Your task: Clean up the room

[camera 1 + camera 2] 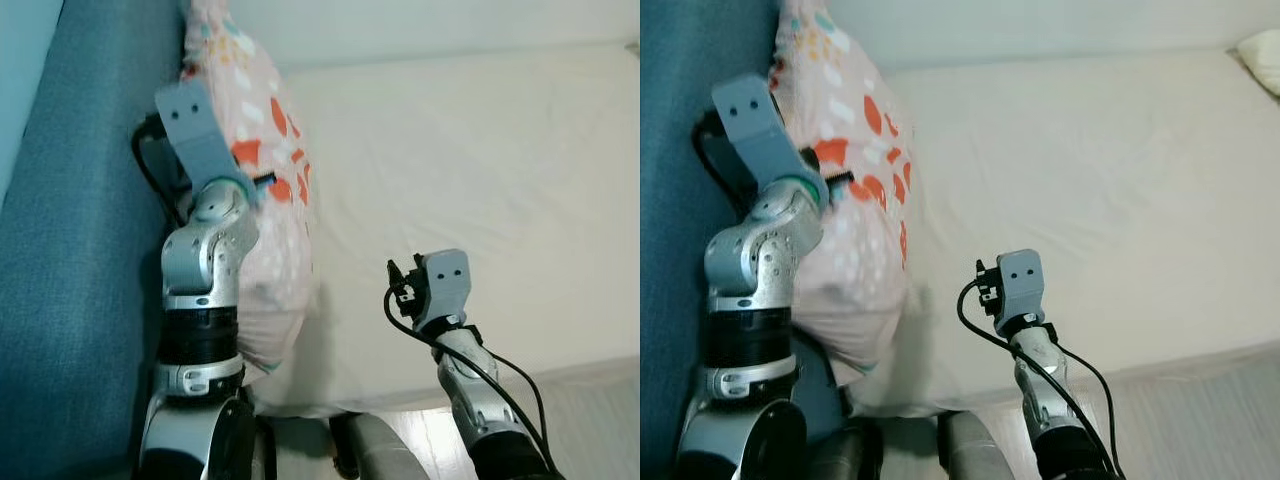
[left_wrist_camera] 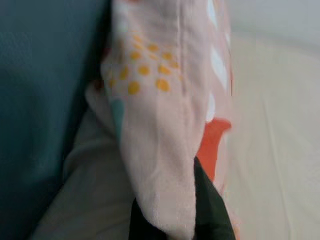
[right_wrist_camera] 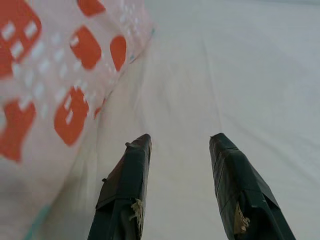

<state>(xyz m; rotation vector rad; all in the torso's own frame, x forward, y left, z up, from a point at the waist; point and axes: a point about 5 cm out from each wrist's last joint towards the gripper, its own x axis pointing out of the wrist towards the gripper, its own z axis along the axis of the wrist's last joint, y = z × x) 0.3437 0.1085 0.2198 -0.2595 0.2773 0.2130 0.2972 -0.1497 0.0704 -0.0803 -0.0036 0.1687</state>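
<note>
left end effector [image 2: 170, 210]: raised, fingers clamped | right end effector [image 3: 180, 145]: low, fingers parted

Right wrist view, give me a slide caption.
Open right gripper hovers over the cream bed sheet beside a pink patterned pillow.

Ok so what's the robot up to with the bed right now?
The robot is handling a pink patterned pillow that stands on edge against the blue headboard at the side of the bed. Its left gripper is shut on the pillow's edge, with fabric draped over the fingers. The right gripper hangs open above the cream sheet, beside the pillow and holding nothing.
</note>
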